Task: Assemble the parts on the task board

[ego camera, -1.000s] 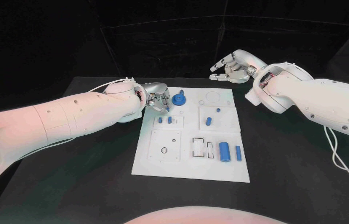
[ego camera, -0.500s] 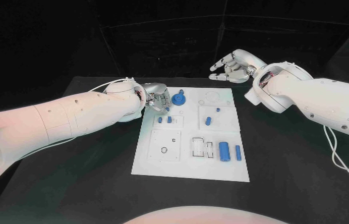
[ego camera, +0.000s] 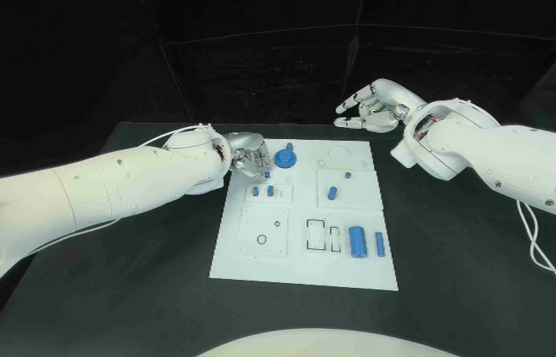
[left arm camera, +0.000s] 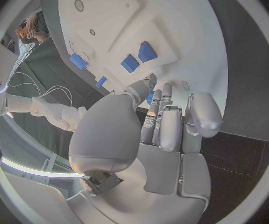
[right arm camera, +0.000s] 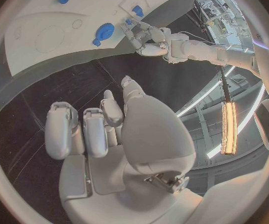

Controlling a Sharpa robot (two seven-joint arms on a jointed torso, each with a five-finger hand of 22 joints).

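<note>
The white task board [ego camera: 304, 267] lies in the middle of the black table. My left hand [ego camera: 248, 154] hovers over its far left corner, and its fingertips [left arm camera: 151, 84] pinch a small blue part [left arm camera: 149, 97]. Right beside that hand stands a round blue part [ego camera: 286, 161], and two short blue pieces [ego camera: 262, 190] sit just nearer to me. A blue peg [ego camera: 332, 194] lies further right. Near the front right are a thick blue cylinder [ego camera: 358, 241] and a thin one [ego camera: 379, 244]. My right hand [ego camera: 371, 108] hangs beyond the board's far edge, its fingers apart, holding nothing.
Black table surface [ego camera: 464, 244] surrounds the board on all sides. Empty recesses and holes [ego camera: 262, 239] mark the board's near left. A cable [ego camera: 535, 240] trails along my right arm. In the right wrist view my left hand [right arm camera: 145, 39] shows beside the board [right arm camera: 41, 40].
</note>
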